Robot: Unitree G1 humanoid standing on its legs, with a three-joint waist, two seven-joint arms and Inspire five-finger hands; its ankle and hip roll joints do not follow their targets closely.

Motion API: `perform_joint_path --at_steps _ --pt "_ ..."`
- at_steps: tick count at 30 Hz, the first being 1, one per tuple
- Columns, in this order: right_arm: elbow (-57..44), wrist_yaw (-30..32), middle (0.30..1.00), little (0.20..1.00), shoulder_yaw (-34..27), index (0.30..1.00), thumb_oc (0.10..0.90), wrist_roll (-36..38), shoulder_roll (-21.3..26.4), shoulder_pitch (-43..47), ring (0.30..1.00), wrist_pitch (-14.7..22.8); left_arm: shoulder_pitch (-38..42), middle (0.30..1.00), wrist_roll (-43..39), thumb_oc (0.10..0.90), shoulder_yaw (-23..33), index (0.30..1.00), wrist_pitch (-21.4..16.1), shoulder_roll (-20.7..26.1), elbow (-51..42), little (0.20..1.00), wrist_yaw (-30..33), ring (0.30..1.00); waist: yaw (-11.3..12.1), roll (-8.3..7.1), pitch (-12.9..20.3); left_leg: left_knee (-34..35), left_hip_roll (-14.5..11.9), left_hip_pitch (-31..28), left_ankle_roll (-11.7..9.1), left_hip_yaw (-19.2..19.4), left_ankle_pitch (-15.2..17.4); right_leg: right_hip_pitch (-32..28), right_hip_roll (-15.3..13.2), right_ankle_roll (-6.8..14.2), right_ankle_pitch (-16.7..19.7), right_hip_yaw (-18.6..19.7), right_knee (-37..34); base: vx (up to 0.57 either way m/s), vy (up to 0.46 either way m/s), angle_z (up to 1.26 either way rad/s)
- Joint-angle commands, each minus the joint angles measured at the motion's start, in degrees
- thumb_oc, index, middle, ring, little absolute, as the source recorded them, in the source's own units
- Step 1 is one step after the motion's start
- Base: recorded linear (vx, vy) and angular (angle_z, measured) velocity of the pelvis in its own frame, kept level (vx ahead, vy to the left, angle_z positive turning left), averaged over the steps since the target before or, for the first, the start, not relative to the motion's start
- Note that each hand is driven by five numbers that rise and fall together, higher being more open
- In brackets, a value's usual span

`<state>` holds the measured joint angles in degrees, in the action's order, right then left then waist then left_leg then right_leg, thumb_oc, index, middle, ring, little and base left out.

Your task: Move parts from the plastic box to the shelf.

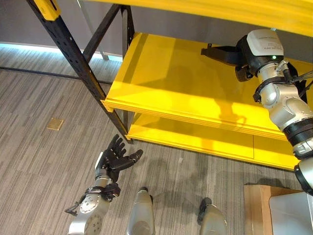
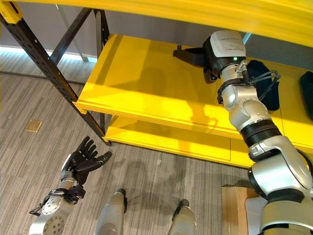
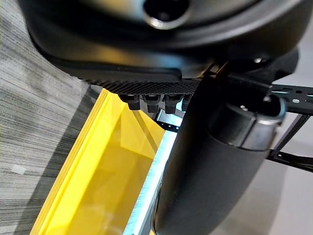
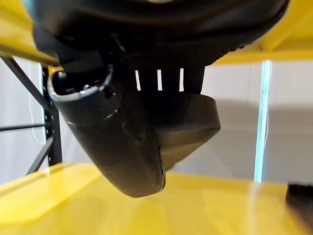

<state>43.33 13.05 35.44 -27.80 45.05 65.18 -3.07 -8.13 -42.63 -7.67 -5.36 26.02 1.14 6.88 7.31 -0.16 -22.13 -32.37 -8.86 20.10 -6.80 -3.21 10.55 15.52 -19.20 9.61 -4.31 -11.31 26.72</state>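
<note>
A black, flat moulded part [image 2: 191, 55] sits in the grasp of the robot's right hand [image 2: 208, 59], held just above the back area of the yellow metal shelf [image 1: 166, 93], near its rear edge. In the right wrist view the hand's dark fingers [image 4: 161, 78] and thumb [image 4: 117, 147] are curled round the part's rounded black body, with the shelf's yellow board below. Two more black parts lie on the same shelf board toward its right end: one [image 2: 266, 83] just behind the right forearm, another [image 2: 308, 93] at the right edge of the right eye view. The shelf's black steel upright and diagonal brace [image 1: 73, 58] stand at its left front corner, and a lower yellow board [image 1: 195, 139] shows beneath. The left hand [image 1: 116, 159] hangs low over the grey wood-grain floor [image 1: 39, 161], in front of the shelf's left corner, its fingers spread and relaxed, holding nothing. A light wooden box corner [image 1: 259, 205] shows on the floor at lower right.
</note>
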Motion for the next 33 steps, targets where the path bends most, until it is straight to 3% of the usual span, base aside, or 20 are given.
perform_joint_path --at_steps 1,8,18,26,33 --pt "2.2 6.4 0.3 0.3 -0.2 0.3 0.4 3.4 -1.2 13.6 0.3 -0.7 2.0 1.0 -1.5 0.9 -1.2 1.0 -7.0 3.7 -6.7 1.0 -1.1 1.0 0.8 -0.71 4.2 0.5 -1.2 0.3 1.1 -0.6 -0.4 -1.8 0.2 -1.9 -6.3 0.6 5.2 -0.02 -0.011 0.04" --pt "13.5 6.8 0.3 0.3 2.0 0.3 0.4 5.5 -5.2 16.5 0.3 -1.0 3.2 1.0 -2.1 0.9 -2.7 1.0 -7.7 4.1 -6.4 1.0 -1.3 1.0 2.3 1.0 2.5 -0.6 0.0 2.8 1.4 -2.0 -0.5 -0.5 -0.5 -1.9 -6.7 -0.2 6.4 -0.02 0.001 0.07" --pt "17.0 5.6 0.3 0.3 3.0 0.3 0.4 5.1 -8.0 15.7 0.3 -1.5 3.8 1.0 -2.5 0.9 -3.3 1.0 -8.1 4.2 -5.9 1.0 -1.0 1.0 2.9 2.14 1.6 -1.1 0.8 3.9 1.8 -2.3 -0.7 0.1 -1.2 -1.8 -6.2 -0.4 6.8 -0.01 0.012 0.06" --pt "18.6 5.3 0.3 0.3 1.7 0.3 0.4 6.0 -10.0 14.3 0.3 -2.0 4.3 1.0 -2.3 0.9 -3.8 1.0 -8.0 4.1 -5.9 1.0 -0.8 1.0 2.5 2.84 1.0 -1.7 1.3 4.5 1.9 -2.3 -0.4 0.5 -1.5 -1.8 -6.1 -0.1 7.1 0.0 0.0 0.0" --pt "24.2 6.7 0.3 0.3 -3.2 0.3 0.4 12.0 -9.1 12.8 0.3 -2.1 4.7 1.0 -1.4 0.9 -4.3 1.0 -7.9 4.6 -5.7 1.0 -0.9 1.0 1.8 4.12 0.2 -1.8 1.4 4.2 2.0 -1.6 -0.2 1.2 -1.7 -1.8 -6.1 0.8 7.4 0.0 0.004 0.0"
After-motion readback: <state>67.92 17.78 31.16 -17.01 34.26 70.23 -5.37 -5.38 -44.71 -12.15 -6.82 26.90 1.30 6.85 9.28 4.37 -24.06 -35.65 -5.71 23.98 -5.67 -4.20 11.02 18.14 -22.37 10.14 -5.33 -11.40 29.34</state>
